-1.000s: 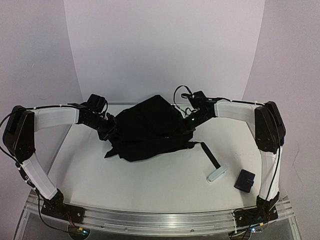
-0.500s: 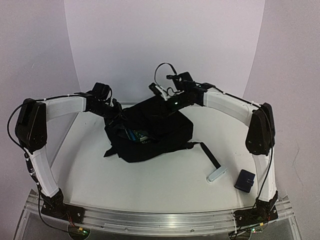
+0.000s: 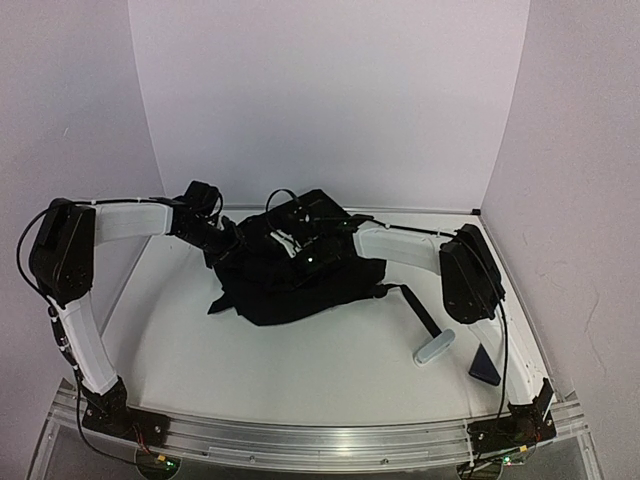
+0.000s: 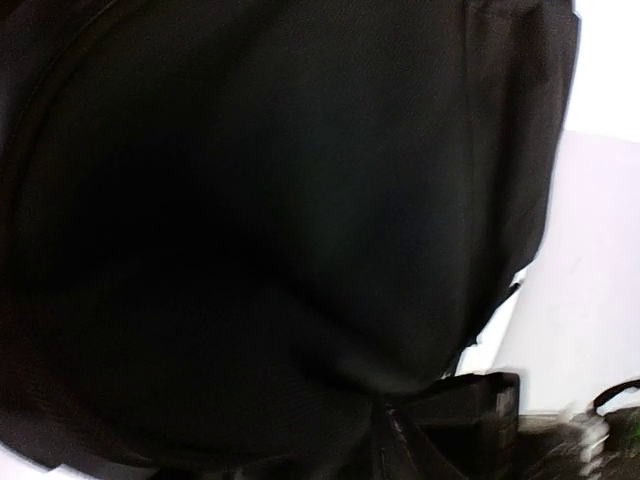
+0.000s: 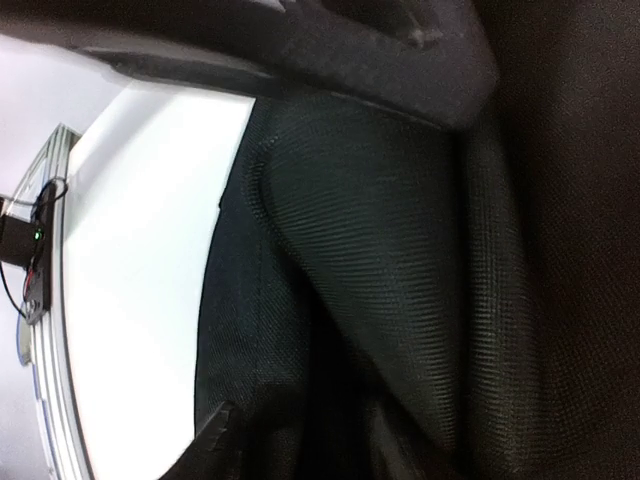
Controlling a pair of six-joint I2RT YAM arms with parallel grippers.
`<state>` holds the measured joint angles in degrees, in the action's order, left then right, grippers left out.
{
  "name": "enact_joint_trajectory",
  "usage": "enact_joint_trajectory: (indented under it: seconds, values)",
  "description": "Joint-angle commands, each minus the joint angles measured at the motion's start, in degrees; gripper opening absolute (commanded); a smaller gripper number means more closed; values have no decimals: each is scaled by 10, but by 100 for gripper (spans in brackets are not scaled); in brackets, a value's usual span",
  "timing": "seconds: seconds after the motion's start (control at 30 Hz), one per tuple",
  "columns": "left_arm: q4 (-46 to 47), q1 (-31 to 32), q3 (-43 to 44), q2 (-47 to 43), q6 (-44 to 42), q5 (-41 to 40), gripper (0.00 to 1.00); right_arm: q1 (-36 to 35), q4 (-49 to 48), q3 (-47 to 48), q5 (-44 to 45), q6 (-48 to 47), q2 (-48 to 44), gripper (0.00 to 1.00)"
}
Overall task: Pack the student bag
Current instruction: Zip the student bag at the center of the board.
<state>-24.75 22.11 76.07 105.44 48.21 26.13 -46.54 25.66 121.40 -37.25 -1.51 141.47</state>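
The student bag (image 3: 300, 285), a soft black backpack, lies bunched at the middle of the table, with one webbing strap (image 3: 415, 305) trailing to the right. My left gripper (image 3: 232, 240) is at the bag's upper left edge. In the left wrist view black fabric (image 4: 260, 220) fills the frame and gathers into a pinched fold at the jaws, which are partly open. My right gripper (image 3: 300, 250) is pressed into the bag's top. The right wrist view shows mostly black woven fabric (image 5: 380, 270) close up, and its fingers are hidden.
A light grey oblong object (image 3: 435, 347) and a small dark-blue pouch (image 3: 485, 365) lie on the white table (image 3: 300, 380) at the front right, near the right arm's base. White walls enclose the table on three sides.
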Motion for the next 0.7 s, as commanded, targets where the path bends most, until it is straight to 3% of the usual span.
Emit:
enact_joint_trajectory:
  seconds: [0.0,0.2,0.3,0.53,0.67]
  values:
    - [-49,-4,-43,-96,5,-55,51,10,-14,11,32,8,-8,29]
    - [-71,-4,-115,-184,39,-121,59,10,-18,0,15,34,-34,23]
    - [-84,-4,-123,-187,45,-141,62,11,-19,-5,18,36,-42,23]
    - [-126,-4,-35,-90,46,-145,68,16,-20,-6,17,45,-56,26]
    - [-106,-4,-1,-46,49,-142,72,19,-20,-6,14,39,-63,28]
